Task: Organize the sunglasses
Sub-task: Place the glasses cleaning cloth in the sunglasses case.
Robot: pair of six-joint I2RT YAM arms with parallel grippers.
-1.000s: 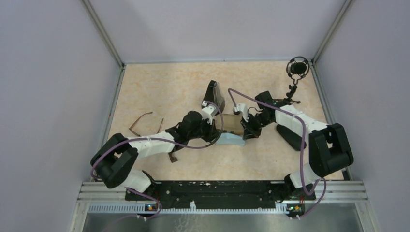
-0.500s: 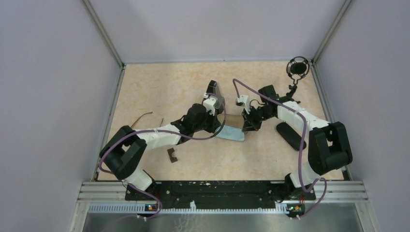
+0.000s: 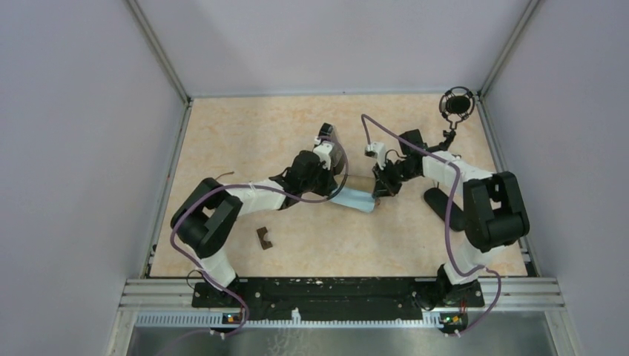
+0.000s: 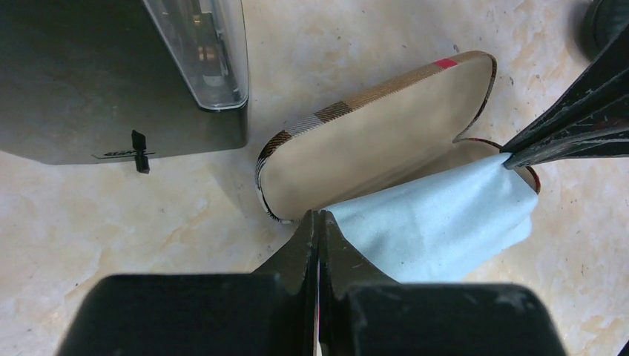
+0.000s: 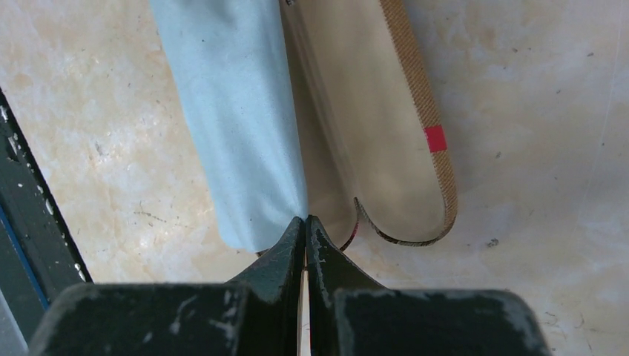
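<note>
Cloth point(image 4: 438, 222) edges held by left end effector point(image 4: 319, 219), right end effector point(image 5: 305, 222).

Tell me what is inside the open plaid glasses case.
The beige-lined lid holds nothing. A light blue cloth, pinched by the left claw and right claw, covers most of the lower shell; whatever lies beneath is hidden.

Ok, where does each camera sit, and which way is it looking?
Top: above and behind the bases, looking down on the table; left arm and right arm both show.
Left wrist: on the left arm, looking down along the shut left pincer at the cloth and open case.
Right wrist: on the right arm, looking down along the shut right pincer.
Shared: both wrist views show the cloth and case.
</note>
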